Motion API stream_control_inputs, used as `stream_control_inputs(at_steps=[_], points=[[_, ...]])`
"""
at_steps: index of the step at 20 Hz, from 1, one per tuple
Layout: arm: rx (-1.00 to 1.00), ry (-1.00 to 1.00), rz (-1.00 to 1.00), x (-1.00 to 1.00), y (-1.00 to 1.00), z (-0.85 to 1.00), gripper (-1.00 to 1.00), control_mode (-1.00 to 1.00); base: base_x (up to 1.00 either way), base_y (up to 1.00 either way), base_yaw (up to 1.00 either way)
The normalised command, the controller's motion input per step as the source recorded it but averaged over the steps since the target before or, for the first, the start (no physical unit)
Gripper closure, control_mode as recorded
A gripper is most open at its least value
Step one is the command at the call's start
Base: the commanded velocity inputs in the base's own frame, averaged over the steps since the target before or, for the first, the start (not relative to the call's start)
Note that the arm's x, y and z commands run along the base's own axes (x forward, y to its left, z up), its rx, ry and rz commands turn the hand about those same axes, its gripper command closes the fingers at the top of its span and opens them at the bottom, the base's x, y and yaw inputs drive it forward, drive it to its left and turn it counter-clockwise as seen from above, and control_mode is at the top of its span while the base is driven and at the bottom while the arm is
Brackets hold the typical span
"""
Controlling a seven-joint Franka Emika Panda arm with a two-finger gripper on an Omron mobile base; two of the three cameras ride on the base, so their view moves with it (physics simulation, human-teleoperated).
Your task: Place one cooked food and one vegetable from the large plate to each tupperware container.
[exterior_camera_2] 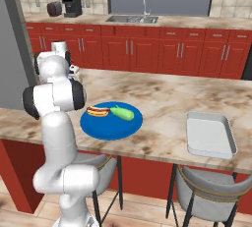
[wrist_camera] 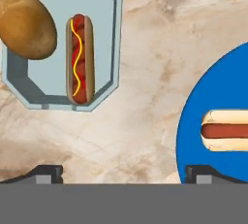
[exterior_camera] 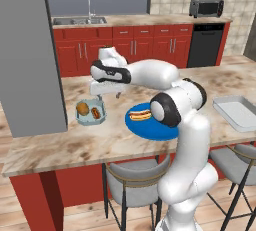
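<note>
Your pincer [wrist_camera: 124, 174] is open and empty over the bench [wrist_camera: 160, 34]; descending off-centre could nudge the plate's hot dog [wrist_camera: 225, 131] off the large plate [wrist_camera: 193, 121].

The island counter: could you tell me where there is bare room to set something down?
Free: the marble between the small container and the large plate, and between the plate and the empty rectangular tray. Crowded: the small container, holding a potato and hot dog.

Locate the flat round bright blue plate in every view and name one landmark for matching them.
Left base view: flat round bright blue plate sits centre, partly behind the arm's elbow.
Right base view: left of centre on the counter.
Hand view: cut off at the right edge.
Shared landmark: the plain hot dog lying on it.
</note>
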Motion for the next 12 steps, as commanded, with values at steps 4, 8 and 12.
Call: stream_control_inputs(at_steps=[4,8,12], points=[[0.07,-0.19,-0.01,-0.77,-0.63,0.75,-1.0,-1.0,0.0,0.0,0.0],[0.02,-0.08,-0.02,-0.58,-0.61,0.11,-1.0,-1.0,0.0,0.0,0.0],[0.0,-0.03,0.0,-0.11,-0.62,0.0,-1.0,-1.0,0.0,0.0,0.0]])
